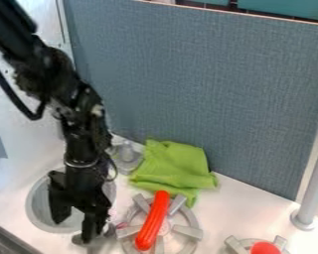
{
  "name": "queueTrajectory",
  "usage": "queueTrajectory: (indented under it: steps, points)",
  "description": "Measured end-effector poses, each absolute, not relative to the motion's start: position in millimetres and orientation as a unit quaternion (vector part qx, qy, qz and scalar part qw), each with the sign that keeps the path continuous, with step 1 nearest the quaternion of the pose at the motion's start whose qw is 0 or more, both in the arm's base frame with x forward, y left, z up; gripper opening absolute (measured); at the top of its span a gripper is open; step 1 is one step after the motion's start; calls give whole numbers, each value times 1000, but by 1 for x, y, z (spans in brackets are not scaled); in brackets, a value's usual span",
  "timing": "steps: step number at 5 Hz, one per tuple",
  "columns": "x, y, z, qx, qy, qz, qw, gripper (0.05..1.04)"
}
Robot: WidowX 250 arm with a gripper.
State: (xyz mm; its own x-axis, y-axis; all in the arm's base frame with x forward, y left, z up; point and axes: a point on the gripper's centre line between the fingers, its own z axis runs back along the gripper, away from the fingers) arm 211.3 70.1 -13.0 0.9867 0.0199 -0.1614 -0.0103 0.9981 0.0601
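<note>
Hanging vert. over sink (32, 209), end effector (75, 228) prob. released, jaws apart, nr burner (188, 231).

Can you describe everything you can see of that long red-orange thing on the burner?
The red-orange piece looks like a toy sausage: long, slim and slightly curved, with rounded ends and a smooth, plastic-looking surface. It lies slantwise across the grey burner, its far end near the green cloth. The gripper, off to the picture's left, isn't touching it.
</note>
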Motion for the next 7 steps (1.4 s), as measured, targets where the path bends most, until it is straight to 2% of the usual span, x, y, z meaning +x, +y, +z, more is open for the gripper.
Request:
queueTrajectory:
  steps: [1,5,6,7]
  points:
    - [219,80,-20,38,61,20,997,1000]
    - [234,92,-69,11,80,53,995,1000]
    - [235,89,-88,-2,88,64,994,1000]
    - [235,92,-109,12,119,82,989,1000]
